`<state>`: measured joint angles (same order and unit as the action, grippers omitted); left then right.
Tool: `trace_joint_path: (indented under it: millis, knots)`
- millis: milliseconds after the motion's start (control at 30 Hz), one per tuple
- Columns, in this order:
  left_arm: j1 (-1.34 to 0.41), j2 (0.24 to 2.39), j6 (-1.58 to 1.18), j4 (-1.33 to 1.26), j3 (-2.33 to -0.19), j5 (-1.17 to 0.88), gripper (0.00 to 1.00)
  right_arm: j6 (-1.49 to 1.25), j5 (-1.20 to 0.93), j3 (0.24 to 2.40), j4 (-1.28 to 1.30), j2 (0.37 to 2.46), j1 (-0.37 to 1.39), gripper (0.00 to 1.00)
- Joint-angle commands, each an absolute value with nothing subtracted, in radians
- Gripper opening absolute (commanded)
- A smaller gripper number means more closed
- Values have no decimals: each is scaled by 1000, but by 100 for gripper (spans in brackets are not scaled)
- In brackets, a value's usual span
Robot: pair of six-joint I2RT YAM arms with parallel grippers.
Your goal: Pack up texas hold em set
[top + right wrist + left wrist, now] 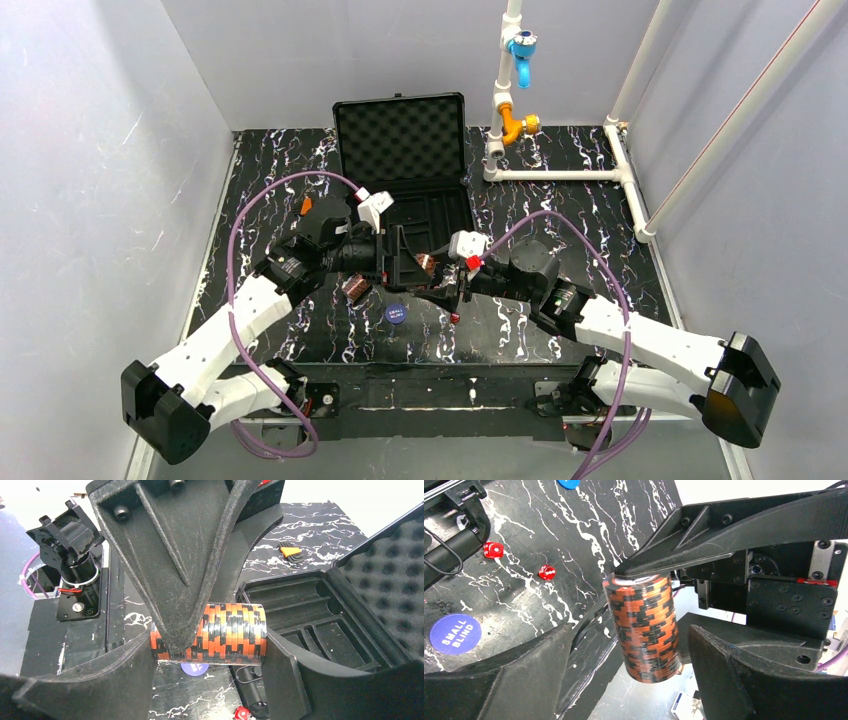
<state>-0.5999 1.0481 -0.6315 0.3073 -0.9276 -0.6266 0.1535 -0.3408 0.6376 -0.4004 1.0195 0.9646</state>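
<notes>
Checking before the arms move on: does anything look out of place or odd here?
The chip stack is clamped end to end, sideways in mid-air, in the right jaws, with the left jaws open around it too. Its chips look slightly staggered.

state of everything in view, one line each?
case: open, visible slots empty
held stack: chips, off table, clamped endwise
loose stack: chips, on table
blue discs: flat on table
dice: loose on table
left gripper: open around held stack
right gripper: shut on held stack
</notes>
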Motion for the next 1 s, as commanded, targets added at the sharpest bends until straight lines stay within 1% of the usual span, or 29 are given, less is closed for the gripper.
trace_joint_path:
  millis: [0,200,267,333,567,633,733,800,833,867,933,967]
  knots:
    - [-629,1012,-659,253,-919,-598,78,151,-368,664,-523,997,971,45]
    - [-644,995,-678,239,-894,-563,71,167,-368,662,-522,1006,971,46]
    - [-646,989,-680,234,-887,-563,66,165,-374,665,-521,1014,971,45]
    - [-647,985,-680,235,-883,-571,63,167,-371,666,-522,1018,972,45]
    - [-650,985,-685,221,-862,-576,61,218,-365,662,-505,1020,971,46]
    - [-650,987,-692,214,-861,-581,56,226,-364,663,-503,1021,971,46]
    - [-651,993,-697,207,-858,-585,42,227,-359,664,-503,1025,971,48]
    - [-652,995,-700,199,-856,-587,37,226,-359,665,-502,1030,971,50]
    - [-652,996,-702,196,-857,-587,33,225,-359,663,-501,1032,971,51]
    - [-652,998,-704,192,-858,-591,29,223,-358,664,-499,1033,971,57]
    - [-652,1003,-704,192,-863,-596,20,224,-351,664,-495,1034,971,74]
    - [-652,1005,-704,192,-865,-598,16,223,-345,663,-495,1034,971,80]
